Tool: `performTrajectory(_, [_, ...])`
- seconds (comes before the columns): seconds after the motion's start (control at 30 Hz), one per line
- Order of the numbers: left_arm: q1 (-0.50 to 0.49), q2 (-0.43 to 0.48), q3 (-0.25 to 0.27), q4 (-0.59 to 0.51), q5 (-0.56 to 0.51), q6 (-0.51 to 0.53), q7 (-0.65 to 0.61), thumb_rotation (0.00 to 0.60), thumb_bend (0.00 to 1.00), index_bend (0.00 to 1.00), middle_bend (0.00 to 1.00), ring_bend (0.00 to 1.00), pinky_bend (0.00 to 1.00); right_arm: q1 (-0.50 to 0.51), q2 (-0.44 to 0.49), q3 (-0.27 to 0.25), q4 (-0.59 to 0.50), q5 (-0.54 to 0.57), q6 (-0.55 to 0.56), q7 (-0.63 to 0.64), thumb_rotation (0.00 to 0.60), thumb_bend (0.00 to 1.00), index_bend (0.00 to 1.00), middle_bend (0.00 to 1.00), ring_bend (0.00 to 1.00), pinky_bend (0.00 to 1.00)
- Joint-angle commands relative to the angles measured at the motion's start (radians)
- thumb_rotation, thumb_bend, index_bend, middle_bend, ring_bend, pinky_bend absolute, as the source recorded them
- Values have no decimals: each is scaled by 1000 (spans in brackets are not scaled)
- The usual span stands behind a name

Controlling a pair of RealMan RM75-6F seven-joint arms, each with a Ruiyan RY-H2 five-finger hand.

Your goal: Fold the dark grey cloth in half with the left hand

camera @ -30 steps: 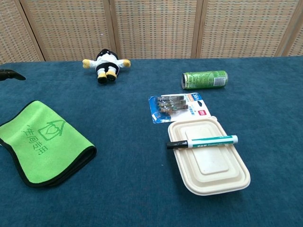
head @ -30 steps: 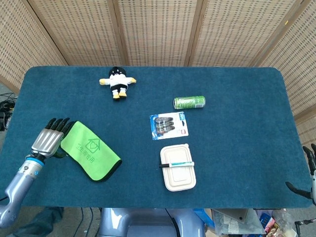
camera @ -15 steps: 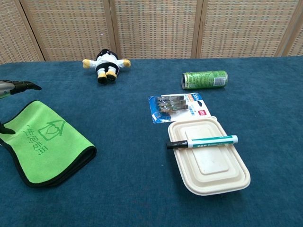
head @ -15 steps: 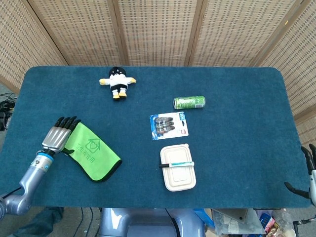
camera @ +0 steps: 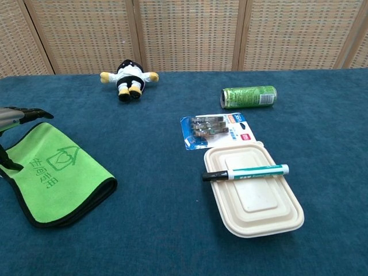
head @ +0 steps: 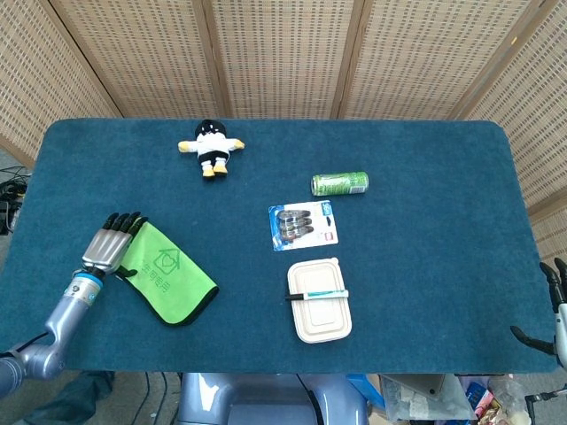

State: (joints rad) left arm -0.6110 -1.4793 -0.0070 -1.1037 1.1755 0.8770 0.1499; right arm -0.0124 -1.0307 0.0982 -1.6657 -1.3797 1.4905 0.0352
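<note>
My left hand (head: 112,247) rests fingers-extended over the folded green cloth's (head: 168,276) edge, gripping nothing I can see; dragging could undo the fold

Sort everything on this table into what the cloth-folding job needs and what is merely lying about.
Needed for the job:
- cloth, green face up with dark edging, lying flat
- left robot hand, at the cloth's left edge

Lying about:
- plush doll
- green can, on its side
- blister pack
- lunch box
- marker, across its lid
</note>
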Motion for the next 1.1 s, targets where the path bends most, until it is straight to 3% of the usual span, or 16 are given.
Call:
performTrajectory(0.03, [0, -6, -5, 19, 0, -16, -4, 600, 111, 0, 0, 0, 0, 1, -1, 0, 0, 1, -1, -3, 600, 0, 0, 0, 0, 0])
performTrajectory(1.1, [-14, -41, -68, 200, -20, -136, -37, 600, 111, 0, 0, 0, 0, 6, -3, -4, -6, 2, -10, -11, 600, 0, 0, 0, 0, 0])
